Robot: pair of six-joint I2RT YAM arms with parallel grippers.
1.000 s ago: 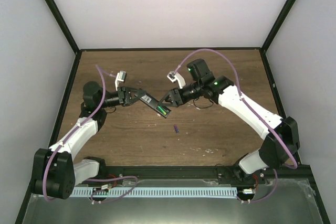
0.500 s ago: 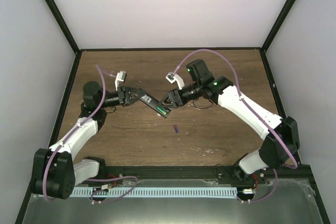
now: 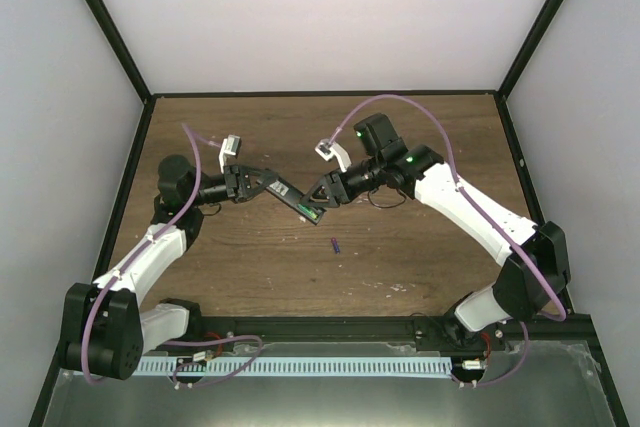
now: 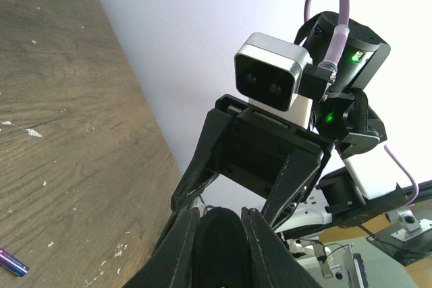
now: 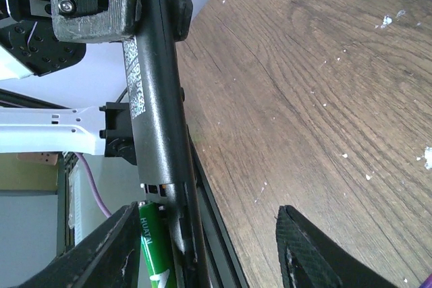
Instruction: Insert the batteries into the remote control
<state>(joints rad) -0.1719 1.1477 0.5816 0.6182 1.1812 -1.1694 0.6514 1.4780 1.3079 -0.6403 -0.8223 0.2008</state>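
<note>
Though blurred from above, at the right wrist we see the green battery at the end of the remote control; left pincer clamps it, right pincer parted.

far tabletop free, remote blocks centre

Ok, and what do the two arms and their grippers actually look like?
Both arms pair white shells, seen on the left arm and right arm, with black joints. A thin purple cable loops along each. The left gripper and right gripper are black with angular, tapered fingers. Each wrist carries a small silver-white camera, and green lights glow on the right arm.
</note>
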